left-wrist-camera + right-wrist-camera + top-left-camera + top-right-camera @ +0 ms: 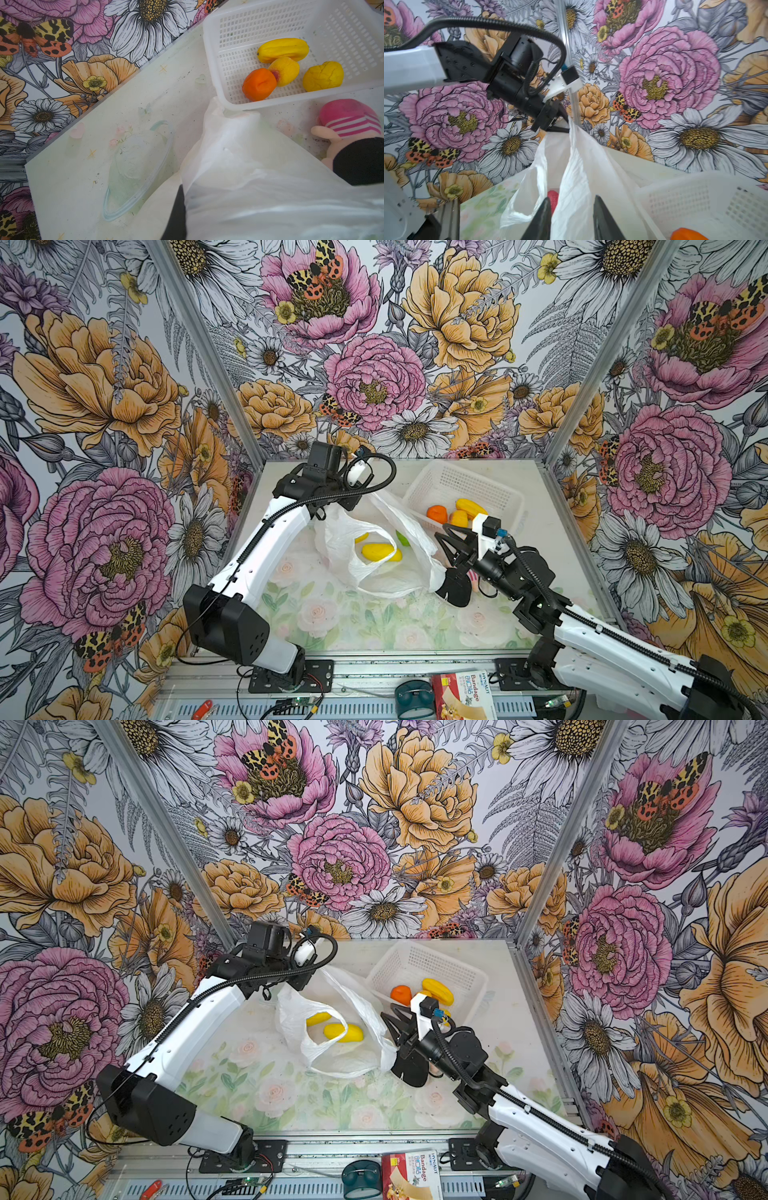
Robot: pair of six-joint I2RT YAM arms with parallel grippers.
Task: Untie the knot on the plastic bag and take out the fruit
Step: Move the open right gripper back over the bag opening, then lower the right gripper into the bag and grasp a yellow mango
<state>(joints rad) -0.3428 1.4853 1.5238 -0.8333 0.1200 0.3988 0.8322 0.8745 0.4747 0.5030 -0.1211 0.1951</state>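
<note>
**Item: bag unloading, L to R**

1. L arm: reaches to the rear of the table, elbow raised. The left gripper (564, 124) is closed on the tip of one handle of the plastic bag (332, 543) and holds it up, so the film hangs taut below.
2. Knot: none seen. One handle is held up and the bag mouth gapes toward the front, so the untie step reads as done.
3. Fruit in bag: yellow fruit (377, 551) on the bag floor, long axis approx. across the table. A 2nd yellow piece lies behind it and a green fruit (402, 538) just R of it. A red fruit (553, 199) shows through the mouth in the R wrist view.
4. Key relation: the bagged fruit lies L of the right gripper (572, 197), past the bag's R wall. The R arm is much the nearer. Its jaws stand part-way apart with nothing between them, and no clamp is seen.
5. R arm: high, stretched in from front-R, with the wrist aimed rear-L at the bag's R edge.
6. Doll (351, 122): on the table below the R wrist.
7. Basket (461, 479): rear-R, holding an orange fruit (436, 514) plus yellow ones already moved over.
</note>
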